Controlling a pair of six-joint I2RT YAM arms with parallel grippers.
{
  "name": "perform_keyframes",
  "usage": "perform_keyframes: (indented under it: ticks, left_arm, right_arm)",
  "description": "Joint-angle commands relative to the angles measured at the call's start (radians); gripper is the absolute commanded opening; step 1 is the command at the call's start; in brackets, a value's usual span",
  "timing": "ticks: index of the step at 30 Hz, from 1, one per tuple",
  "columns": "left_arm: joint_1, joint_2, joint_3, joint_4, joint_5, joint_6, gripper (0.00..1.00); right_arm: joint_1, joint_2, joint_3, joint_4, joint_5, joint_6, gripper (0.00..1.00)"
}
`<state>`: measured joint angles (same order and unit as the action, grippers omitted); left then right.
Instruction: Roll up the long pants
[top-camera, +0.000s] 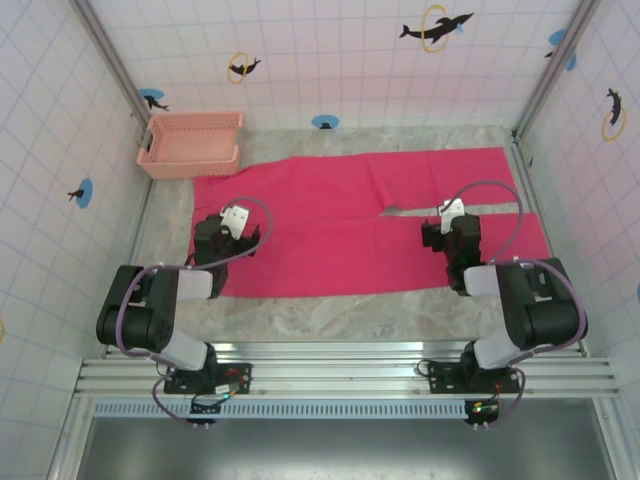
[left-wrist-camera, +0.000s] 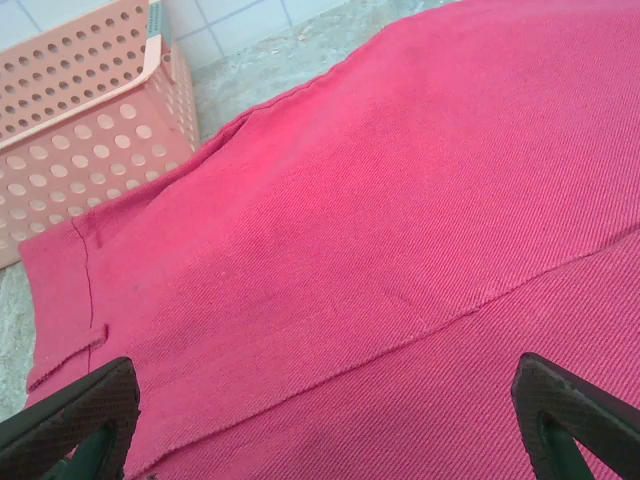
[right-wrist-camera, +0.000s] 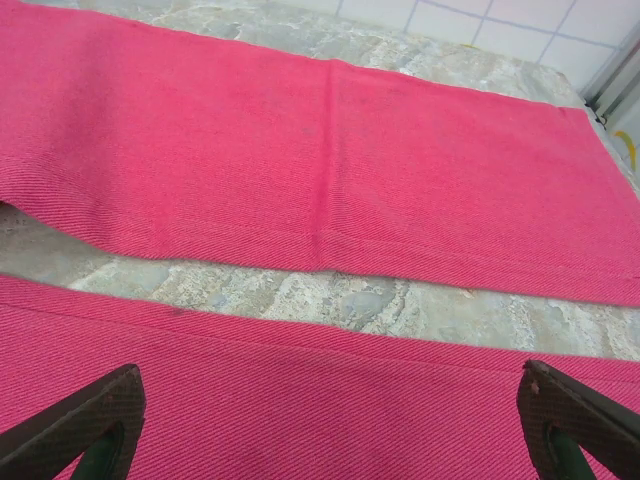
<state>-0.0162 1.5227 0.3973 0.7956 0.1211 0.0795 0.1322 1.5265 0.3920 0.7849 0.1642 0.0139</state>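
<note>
1. Long pants (top-camera: 350, 225) - spread flat and unrolled on the bench (top-camera: 330, 315), waist end at left, two legs running to the right.
2. Legs split by a narrow strip of bare bench, seen in the right wrist view; the near leg reaches further right than the far one.
3. Left wrist view: waistband corner, a seam and a belt loop show, cloth smooth.
4. Left gripper (top-camera: 228, 232) is over the waist end near its left edge; jaws wide, magenta cloth below them, nothing held.
5. Right gripper (top-camera: 452, 232) is over the near leg, just on the near side of the gap - jaws wide, nothing held.
6. Can't tell whether either gripper's fingertips touch the cloth.
7. Salmon-pink lattice basket (top-camera: 190, 145) sits at the far left corner, just beside the waist's far corner; contact unclear.
8. White tiled walls (top-camera: 330, 60) with dolphin stickers on three sides.
</note>
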Motion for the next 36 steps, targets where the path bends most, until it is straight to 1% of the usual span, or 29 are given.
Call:
perform_keyframes:
  ticks: [1,15,16,17,18,20,22,23,25,26,28,29,30,31,32,34,36]
  left_arm:
    - [-0.004,-0.01,0.01,0.016,0.006,0.011,0.98]
    - [-0.004,-0.009,0.01,0.017,0.005,0.011,0.98]
    - [-0.005,-0.013,0.013,0.013,-0.014,0.007,0.97]
    - [-0.005,-0.031,0.047,-0.06,-0.044,-0.004,0.97]
    - [-0.005,-0.062,0.097,-0.171,-0.067,-0.017,0.97]
    - [-0.006,-0.115,0.291,-0.529,-0.119,-0.022,0.98]
    - [-0.006,-0.119,0.514,-0.859,-0.21,-0.059,0.98]
    - [-0.006,-0.107,0.622,-1.01,-0.245,-0.047,0.98]
    - [-0.019,-0.088,0.786,-1.239,-0.306,0.019,0.98]
    - [-0.038,-0.086,0.831,-1.308,-0.392,0.059,0.98]
    - [-0.072,-0.104,0.838,-1.361,-0.56,0.16,0.98]
    - [-0.087,-0.117,0.821,-1.37,-0.633,0.213,0.97]
    - [-0.095,-0.126,0.799,-1.372,-0.69,0.252,0.97]
    - [-0.098,-0.133,0.776,-1.38,-0.725,0.275,0.97]
    - [-0.098,-0.141,0.752,-1.396,-0.72,0.293,0.98]
    - [-0.111,-0.167,0.705,-1.422,-0.668,0.34,0.98]
    - [-0.135,-0.211,0.649,-1.418,-0.651,0.361,0.98]
  right_arm:
    - [0.0,-0.008,0.019,0.024,0.008,-0.001,0.98]
    - [-0.006,-0.007,0.021,0.021,-0.006,0.003,0.98]
    - [-0.006,-0.012,0.032,-0.005,-0.006,0.004,0.98]
    - [-0.005,-0.029,0.054,-0.059,-0.002,0.003,0.98]
    - [-0.004,-0.052,0.095,-0.15,0.004,0.004,0.98]
    - [-0.002,-0.1,0.29,-0.56,0.015,0.016,0.98]
    - [0.013,-0.09,0.488,-0.872,0.007,0.021,0.98]
    - [0.037,-0.087,0.553,-0.984,-0.017,-0.015,0.98]
    - [0.14,-0.103,0.624,-1.156,0.009,-0.096,0.98]
    - [0.22,-0.115,0.651,-1.236,0.02,-0.146,0.99]
    - [0.372,-0.116,0.698,-1.379,0.055,-0.196,1.0]
    - [0.445,-0.108,0.718,-1.443,0.056,-0.211,0.97]
    - [0.516,-0.095,0.73,-1.486,0.067,-0.213,0.96]
    - [0.586,-0.075,0.743,-1.526,0.07,-0.213,0.93]
    - [0.649,-0.053,0.747,-1.564,0.069,-0.223,0.9]
    - [0.731,-0.018,0.735,-1.593,0.088,-0.223,0.88]
    - [0.77,0.01,0.721,-1.617,0.06,-0.235,0.83]
